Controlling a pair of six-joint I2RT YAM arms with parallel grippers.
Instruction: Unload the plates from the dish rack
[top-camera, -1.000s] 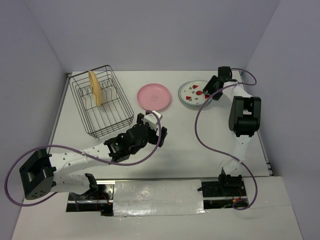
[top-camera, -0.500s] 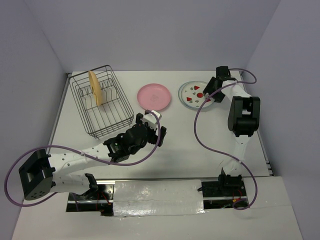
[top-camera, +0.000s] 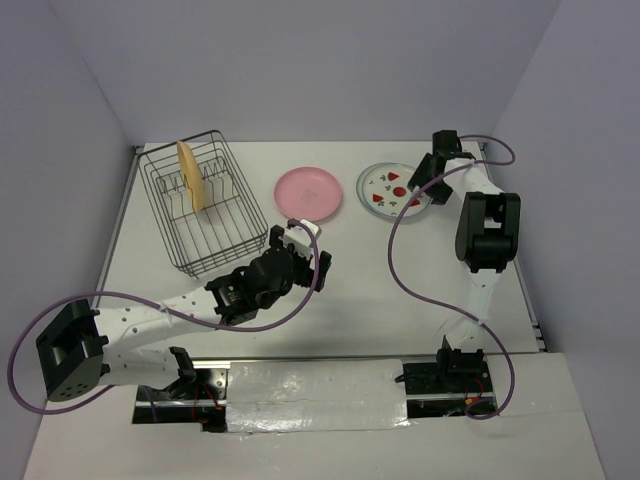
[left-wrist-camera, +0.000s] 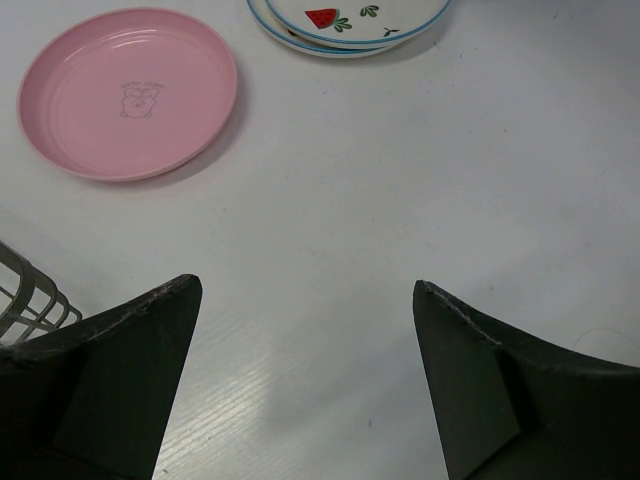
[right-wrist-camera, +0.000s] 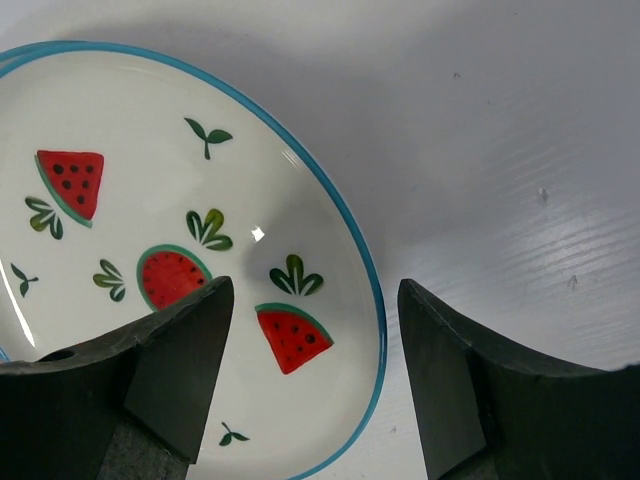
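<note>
the dish rack (top-camera: 205, 205) holds only the yellow-orange plate (top-camera: 190, 175), upright among its prongs; we judge it the next lift, straight up past the wire. just right of the rack our left gripper (left-wrist-camera: 305, 290) hangs wide, empty. further right lie the pink plate (top-camera: 308, 191), then the white plate (top-camera: 392, 188), our right gripper (right-wrist-camera: 315, 290) parted above its rim, empty. the table (top-camera: 350, 280) between rack and pink plate gives room.

- No text, number or brand can be read anywhere.
- The pink plate (left-wrist-camera: 127, 92) carries a faint stamped mark at its centre: a small figure with a line of lettering above it, too faint to read.
</note>
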